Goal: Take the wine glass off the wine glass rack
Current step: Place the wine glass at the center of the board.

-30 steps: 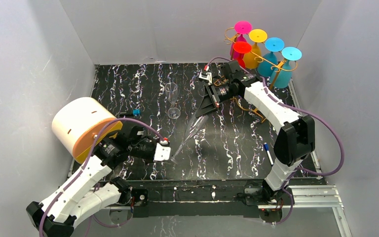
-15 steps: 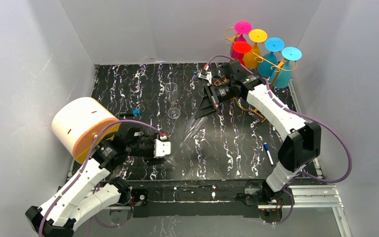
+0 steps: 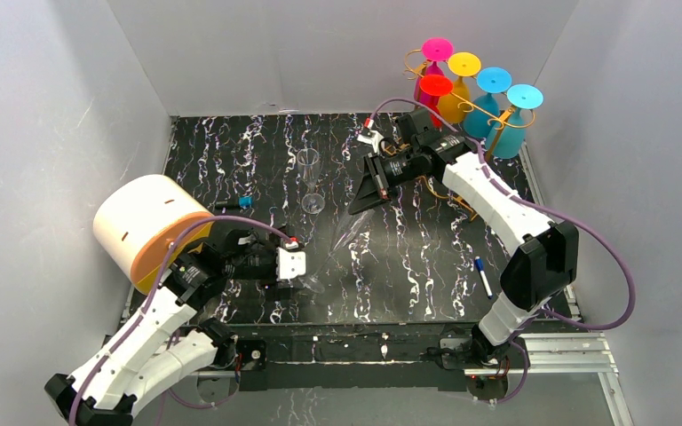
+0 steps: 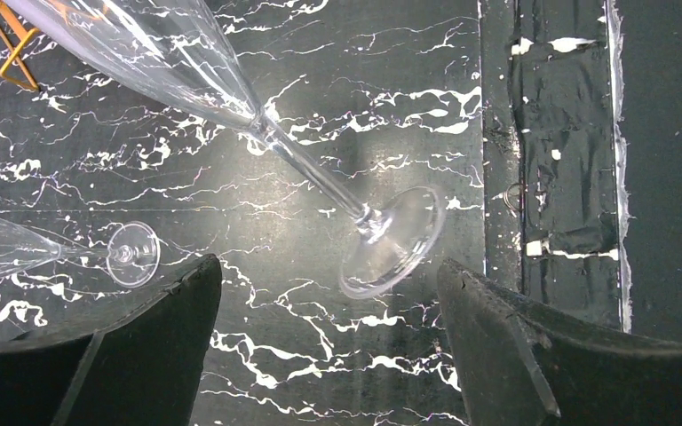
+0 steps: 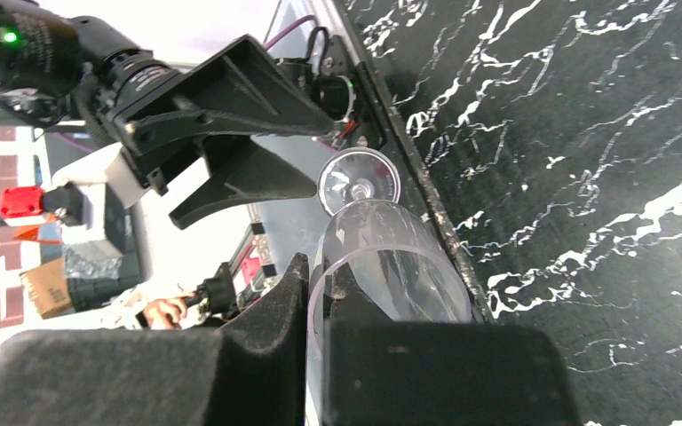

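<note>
Top view, wine glass rack (image 3: 475,108): stands at the far right corner of the table (image 3: 231,151). Five coloured glasses (image 3: 464,64) hang in its loops, feet up: pink, yellow, red and two blue.
Top view, wine glass (image 3: 337,238): clear and off the rack. It slants in the air over the middle of the table, bowl end up toward the rack and foot down toward the near left.
Top view, right gripper (image 3: 361,197): at the bowl end of the wine glass.
Top view, left gripper (image 3: 306,275): at the foot end, next to a white drum (image 3: 138,222) with an orange face, whose contents cannot be seen.
Top view, second clear glass (image 3: 310,169): apart on the table, empty, seemingly upright.
Left wrist view, left gripper: fingers spread wide on either side of the wine glass's foot, touching neither edge and gripping nothing.
Left wrist view, wine glass: empty. The stem runs up-left to the bowl, and a gold corner of the rack shows beside the bowl.
Right wrist view, right gripper: fingers clamped on the bowl's rim, with the glass wall pinched between them.
Right wrist view, wine glass: empty. Its foot hangs by the left gripper's parted fingers.
</note>
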Motion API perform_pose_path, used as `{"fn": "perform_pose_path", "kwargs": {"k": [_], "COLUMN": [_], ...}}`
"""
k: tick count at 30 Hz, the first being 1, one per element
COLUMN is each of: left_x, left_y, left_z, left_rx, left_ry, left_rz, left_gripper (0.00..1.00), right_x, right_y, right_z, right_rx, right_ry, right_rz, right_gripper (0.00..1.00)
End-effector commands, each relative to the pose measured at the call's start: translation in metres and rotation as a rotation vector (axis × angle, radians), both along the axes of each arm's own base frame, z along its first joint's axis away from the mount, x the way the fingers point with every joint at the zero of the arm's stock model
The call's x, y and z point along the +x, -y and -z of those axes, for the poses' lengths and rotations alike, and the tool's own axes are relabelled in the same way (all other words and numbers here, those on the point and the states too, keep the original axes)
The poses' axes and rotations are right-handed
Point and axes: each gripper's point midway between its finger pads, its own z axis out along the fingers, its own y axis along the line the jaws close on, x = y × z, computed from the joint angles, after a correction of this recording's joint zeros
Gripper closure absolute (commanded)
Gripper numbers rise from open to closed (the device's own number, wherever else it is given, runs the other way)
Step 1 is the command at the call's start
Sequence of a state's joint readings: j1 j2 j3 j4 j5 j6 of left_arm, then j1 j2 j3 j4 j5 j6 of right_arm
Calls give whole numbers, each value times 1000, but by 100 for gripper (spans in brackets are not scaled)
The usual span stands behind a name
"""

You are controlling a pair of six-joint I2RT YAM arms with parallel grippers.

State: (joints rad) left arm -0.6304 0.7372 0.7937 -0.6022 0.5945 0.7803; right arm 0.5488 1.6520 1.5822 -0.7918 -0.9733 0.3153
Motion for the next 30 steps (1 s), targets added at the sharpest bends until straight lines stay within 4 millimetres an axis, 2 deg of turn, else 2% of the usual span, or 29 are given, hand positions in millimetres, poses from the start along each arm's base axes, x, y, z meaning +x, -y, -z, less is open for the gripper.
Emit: {"fn": "perform_pose_path", "kwargs": {"k": [1,5,7,10,17,21,24,27,30], "left_x": [2,7,12,20,51,64,78,95,104], "left_y": [2,1,1,1,-3,-3,-11,-30,-47], "left_z": [-15,-18,-20,-24,-44,-48,-49,-52,-53], "left_rx": [-37,-42,-50,-75,-197,-262,-296,-341,-401], "left_ry": [35,54,66,72,6,-67,-101,-117,-170], "left_rz": [2,-29,-52,-110,-386,-517,-662,-867,-1055], "left_gripper": [11,8,2,2,2,2,2,2,2], "right_x": [8,19,26,38,69,85,91,100,107], "right_y": [3,7,9,14,27,29,25,22,17], "right_z": [-23,-21,-21,-20,-11,-5,-5,-6,-7], "right_rx": [-25,-75,-93,-143,-285,-369,-402,-431,-447], "right_ry": [122,166,193,249,378,476,536,590,631], "right_rz": [61,123,158,228,381,454,480,518,543], "right_gripper": [99,99,99,99,99,99,99,99,99]}}
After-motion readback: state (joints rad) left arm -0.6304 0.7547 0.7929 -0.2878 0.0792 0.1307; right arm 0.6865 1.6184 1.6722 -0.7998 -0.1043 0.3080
